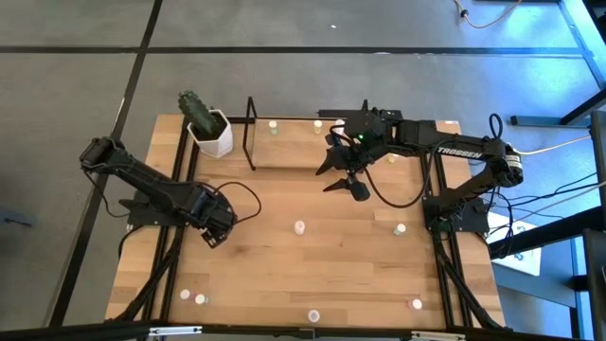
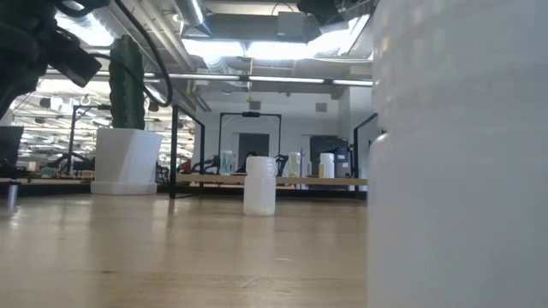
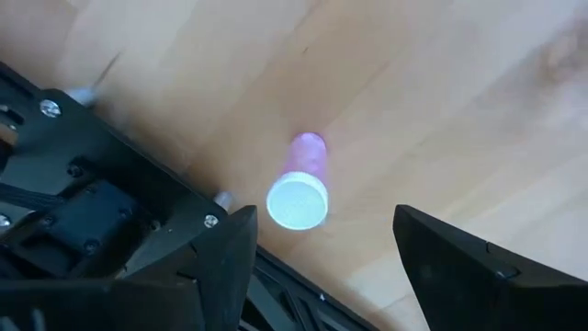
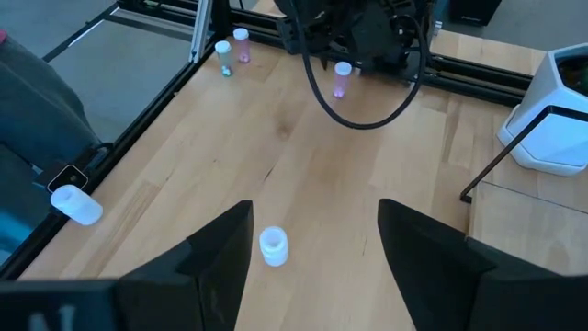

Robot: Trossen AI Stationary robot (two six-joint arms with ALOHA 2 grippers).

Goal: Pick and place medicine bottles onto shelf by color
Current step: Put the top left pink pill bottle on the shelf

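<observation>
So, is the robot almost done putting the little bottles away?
Not nearly. A few bottles stand on the shelf. The open left hand hovers over a pink bottle; the right hand is open and empty. Several loose bottles wait on the table.

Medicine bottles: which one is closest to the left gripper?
The small pink, white-capped bottle right below the left gripper, framed by its open fingers; all others stand well away.
</observation>
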